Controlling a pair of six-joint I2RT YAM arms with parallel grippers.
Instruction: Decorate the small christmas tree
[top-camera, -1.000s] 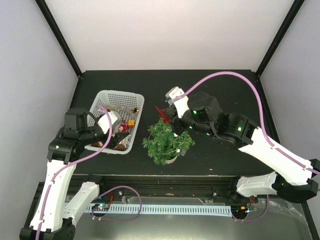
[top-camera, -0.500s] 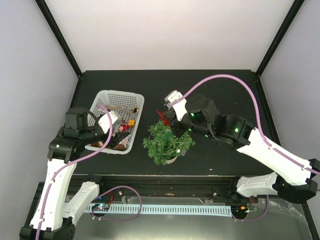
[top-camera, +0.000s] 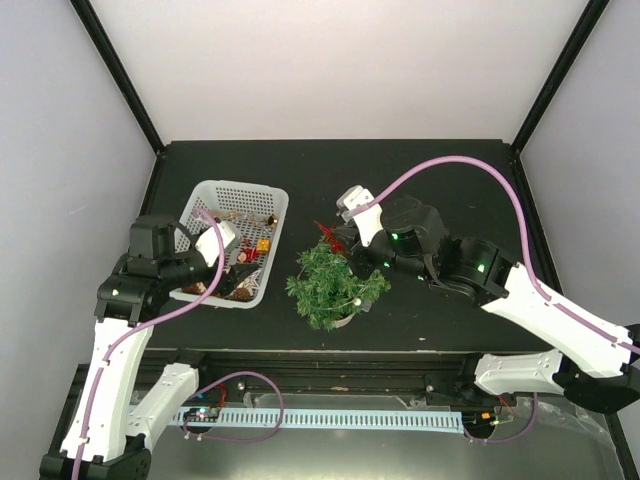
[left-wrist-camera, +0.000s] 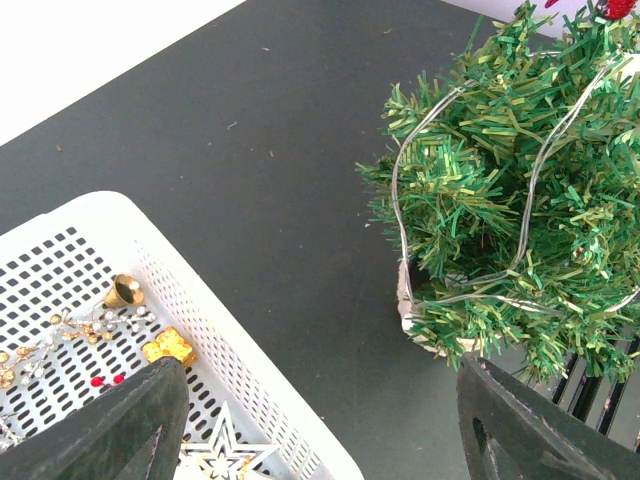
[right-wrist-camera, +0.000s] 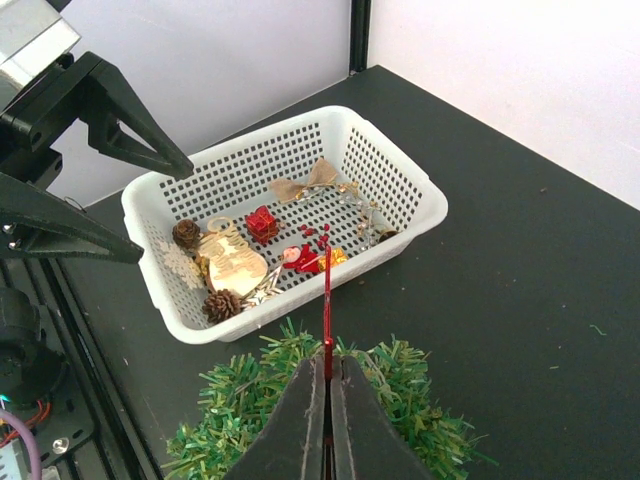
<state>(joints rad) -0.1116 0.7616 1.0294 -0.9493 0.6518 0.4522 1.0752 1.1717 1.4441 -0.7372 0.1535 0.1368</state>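
The small christmas tree (top-camera: 333, 285), bushy green in a cream pot, stands right of the white basket (top-camera: 215, 190). A thin silver wire loops round it (left-wrist-camera: 398, 190). My right gripper (top-camera: 338, 243) is shut on a flat red ornament (right-wrist-camera: 326, 290), seen edge-on, and holds it just above the tree's far top (right-wrist-camera: 300, 405). The ornament shows red in the top view (top-camera: 324, 231). My left gripper (top-camera: 243, 268) is open and empty, hovering over the basket's near right corner (left-wrist-camera: 210, 300), with the tree (left-wrist-camera: 500, 180) to its right.
The basket (right-wrist-camera: 420, 190) holds pine cones (right-wrist-camera: 222, 304), a wooden snowman (right-wrist-camera: 235, 262), a red gift box (right-wrist-camera: 262, 223), a Santa figure (right-wrist-camera: 300, 260), a bow (right-wrist-camera: 308, 180), a gold bell (left-wrist-camera: 124, 290) and a white star (left-wrist-camera: 222, 455). Dark frame posts stand at the table's back corners.
My right gripper has shifted slightly toward the near side with the red ornament, bringing it closer over the tree's top. The left arm has not moved.
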